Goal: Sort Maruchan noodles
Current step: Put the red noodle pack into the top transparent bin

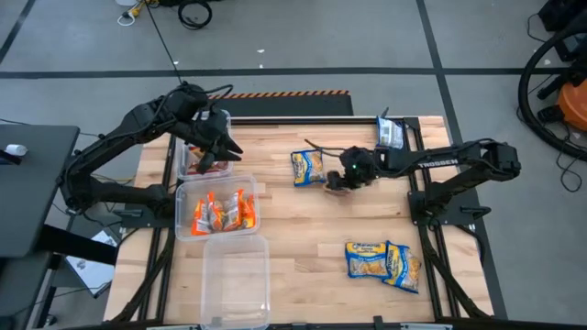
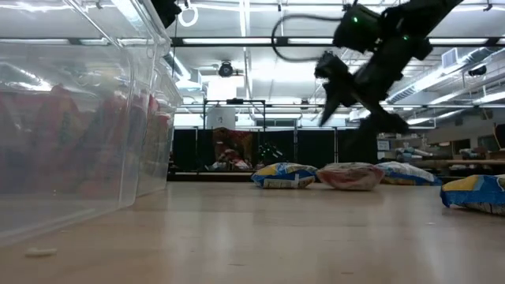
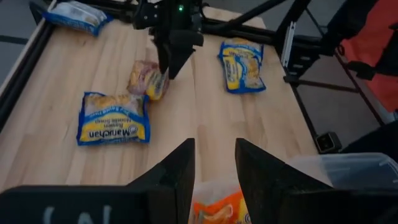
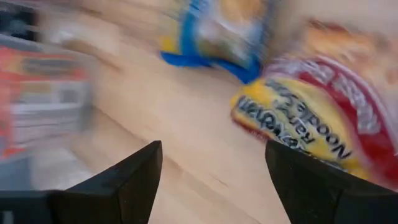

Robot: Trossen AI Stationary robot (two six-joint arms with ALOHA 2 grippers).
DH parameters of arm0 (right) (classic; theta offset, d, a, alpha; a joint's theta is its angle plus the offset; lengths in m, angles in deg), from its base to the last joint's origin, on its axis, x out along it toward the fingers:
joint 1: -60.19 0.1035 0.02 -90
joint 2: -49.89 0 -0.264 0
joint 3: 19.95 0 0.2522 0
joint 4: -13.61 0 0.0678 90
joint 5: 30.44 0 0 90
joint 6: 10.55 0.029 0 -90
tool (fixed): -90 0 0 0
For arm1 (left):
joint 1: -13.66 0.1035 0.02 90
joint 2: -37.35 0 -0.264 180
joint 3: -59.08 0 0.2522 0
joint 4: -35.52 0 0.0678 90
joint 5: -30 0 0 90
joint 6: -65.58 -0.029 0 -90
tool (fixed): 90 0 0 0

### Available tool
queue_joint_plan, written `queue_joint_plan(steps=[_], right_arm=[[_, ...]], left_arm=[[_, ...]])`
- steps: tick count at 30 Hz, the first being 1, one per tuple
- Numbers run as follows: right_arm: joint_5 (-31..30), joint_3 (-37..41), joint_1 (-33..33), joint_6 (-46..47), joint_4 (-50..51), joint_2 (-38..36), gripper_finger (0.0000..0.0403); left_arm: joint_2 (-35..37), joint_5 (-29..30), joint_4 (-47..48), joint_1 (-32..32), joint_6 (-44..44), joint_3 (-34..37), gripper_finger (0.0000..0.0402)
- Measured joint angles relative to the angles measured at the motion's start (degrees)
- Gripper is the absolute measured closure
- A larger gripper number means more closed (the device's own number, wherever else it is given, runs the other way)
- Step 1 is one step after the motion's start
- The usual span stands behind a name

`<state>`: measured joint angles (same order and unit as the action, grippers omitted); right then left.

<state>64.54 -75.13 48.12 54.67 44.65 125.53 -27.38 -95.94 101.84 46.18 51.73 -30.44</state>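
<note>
Lying flat, red packet upturned.

Colours on the pale wood table

The table is light, striped butcher-block wood; both arms are dark. Near the middle lies a blue-and-yellow packet, and just beside it a red-and-silver packet with a yellow patch and dark lettering. Two more blue-and-yellow packets lie toward the right edge, and another blue-and-yellow packet sits by the far right corner. By the left edge, the middle clear bin holds orange packets with white markings; the far bin shows dark red contents; the near bin is colourless, see-through plastic.
</note>
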Motion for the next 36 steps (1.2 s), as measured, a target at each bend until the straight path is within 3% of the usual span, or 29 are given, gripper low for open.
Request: queue_joint_plan(steps=[3, 8, 11, 14, 18, 25, 30, 36], right_arm=[[-2.47, -2.69, -0.30, -4.18, 0.69, 0.00, 0.0113], [-6.04, -4.75, -0.48, -11.65, 11.83, 0.00, 0.0116], [-2.75, -4.06, -1.49, -5.36, 20.89, 0.00, 0.0118], [1.08, -0.21, -2.73, 0.41, 20.19, -1.10, 0.0118], [3.23, 8.31, -3.80, 4.40, 5.78, -3.68, 0.0118], [-1.72, 24.04, -4.58, 13.45, -21.43, -9.18, 0.0118], [-5.76, 34.06, -6.66, 18.66, -39.28, -8.93, 0.0119], [-8.42, 37.98, -8.66, 21.40, -53.15, -6.02, 0.0121]], left_arm=[[0.00, 0.11, -1.17, -0.27, 1.04, 0.00, 0.0280], [-0.11, 0.14, -1.27, -1.18, 2.04, 0.00, 0.0280], [-0.11, 0.13, -1.27, -1.90, 4.00, 0.00, 0.0280], [-0.11, 0.20, -1.27, -2.59, 5.39, 0.00, 0.0280], [-0.11, 0.36, -1.28, -3.64, 5.82, 0.01, 0.0280], [-0.05, 0.59, -1.01, -5.65, 9.18, 0.01, 0.0280], [-0.02, 0.79, -1.94, -6.81, 9.80, 0.00, 0.0280], [-0.02, 0.84, -6.94, -6.78, 10.27, 0.02, 0.0280]])
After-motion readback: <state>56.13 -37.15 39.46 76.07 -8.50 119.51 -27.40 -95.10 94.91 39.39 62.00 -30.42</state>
